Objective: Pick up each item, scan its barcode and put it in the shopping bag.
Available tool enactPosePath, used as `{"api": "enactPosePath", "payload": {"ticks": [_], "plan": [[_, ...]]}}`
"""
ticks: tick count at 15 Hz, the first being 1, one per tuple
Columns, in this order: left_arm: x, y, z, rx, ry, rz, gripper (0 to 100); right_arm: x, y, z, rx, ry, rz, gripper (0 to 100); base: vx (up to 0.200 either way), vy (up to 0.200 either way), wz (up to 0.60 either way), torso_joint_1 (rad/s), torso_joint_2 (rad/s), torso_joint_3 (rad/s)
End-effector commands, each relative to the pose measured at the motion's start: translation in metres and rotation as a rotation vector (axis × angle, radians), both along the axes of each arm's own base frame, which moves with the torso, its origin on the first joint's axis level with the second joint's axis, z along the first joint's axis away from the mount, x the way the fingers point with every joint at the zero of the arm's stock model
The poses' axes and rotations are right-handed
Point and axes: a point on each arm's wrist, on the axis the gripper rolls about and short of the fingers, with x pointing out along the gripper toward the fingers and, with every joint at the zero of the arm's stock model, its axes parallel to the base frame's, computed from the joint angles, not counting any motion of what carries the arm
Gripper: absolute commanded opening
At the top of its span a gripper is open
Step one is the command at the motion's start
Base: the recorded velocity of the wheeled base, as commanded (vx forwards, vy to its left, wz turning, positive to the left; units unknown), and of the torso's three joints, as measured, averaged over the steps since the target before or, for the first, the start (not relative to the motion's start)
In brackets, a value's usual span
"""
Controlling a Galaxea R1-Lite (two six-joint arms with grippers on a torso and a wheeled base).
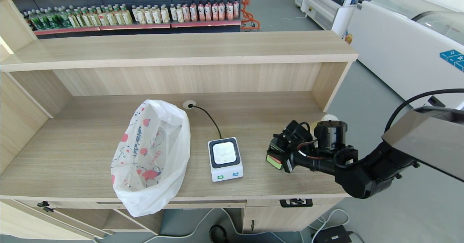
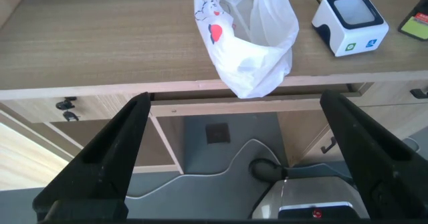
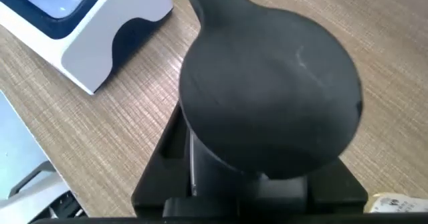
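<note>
1. While the left tool (image 2: 234,160) hangs with fingers wide apart off the wooden tabletop's (image 1: 253,109) near edge, the white plastic shopping bag with red prints (image 1: 152,152) stands open centre-left.
2. Just right of it sits the white box scanner with a dark-rimmed window (image 1: 224,159).
3. Right of the scanner, the right tool (image 1: 279,150) is clamped on a dark, rounded thing.

Head cam high, facing down; L wrist low, R close; all share scanner (image 1: 224,159) (image 2: 349,23) (image 3: 67,23).
</note>
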Motion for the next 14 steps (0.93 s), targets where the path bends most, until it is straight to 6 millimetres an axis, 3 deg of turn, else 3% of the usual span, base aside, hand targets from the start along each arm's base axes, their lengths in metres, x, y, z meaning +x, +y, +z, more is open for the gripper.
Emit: {"api": "enactPosePath", "payload": {"ticks": [1, 3, 6, 8, 9, 12, 14], "plan": [[0.0, 0.0, 0.0, 0.0, 0.0, 0.0, 100, -0.025, -0.009, 0.046, 0.073, -0.059, -0.012, 0, 0.0, 0.0, 0.0, 0.0, 0.0, 0.0], [0.0, 0.0, 0.0, 0.0, 0.0, 0.0, 100, -0.049, -0.018, 0.081, 0.151, -0.09, -0.023, 0, 0.0, 0.0, 0.0, 0.0, 0.0, 0.0], [0.0, 0.0, 0.0, 0.0, 0.0, 0.0, 100, -0.091, -0.045, 0.116, 0.178, -0.171, -0.055, 0, 0.0, 0.0, 0.0, 0.0, 0.0, 0.0], [0.0, 0.0, 0.0, 0.0, 0.0, 0.002, 100, -0.127, -0.068, 0.145, 0.047, -0.331, -0.058, 0, 0.0, 0.0, 0.0, 0.0, 0.0, 0.0], [0.0, 0.0, 0.0, 0.0, 0.0, 0.0, 100, -0.154, -0.086, 0.156, -0.162, -0.442, -0.054, 0, 0.0, 0.0, 0.0, 0.0, 0.0, 0.0], [0.0, 0.0, 0.0, 0.0, 0.0, 0.0, 100, -0.199, -0.109, 0.159, -0.553, -0.753, 0.173, 0, 0.0, 0.0, 0.0, 0.0, 0.0, 0.0], [0.0, 0.0, 0.0, 0.0, 0.0, 0.0, 100, -0.206, -0.108, 0.152, -0.624, -0.86, 0.364, 0, 0.0, 0.0, 0.0, 0.0, 0.0, 0.0]]}}
